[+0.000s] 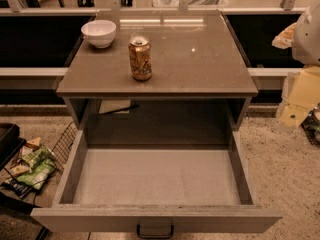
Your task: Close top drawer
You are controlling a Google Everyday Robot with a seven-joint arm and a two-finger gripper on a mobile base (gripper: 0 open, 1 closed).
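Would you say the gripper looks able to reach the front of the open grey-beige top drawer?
Probably yes: the gripper hangs at the right edge, and nothing visible stands between it and the top drawer's front.

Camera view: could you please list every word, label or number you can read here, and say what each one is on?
No text can be read.
Can: patterned label, too blurred to read.
Snack bags: printing too blurred to read.
Drawer and bowl: no text showing.
Gripper: not in view, so no markings to report.
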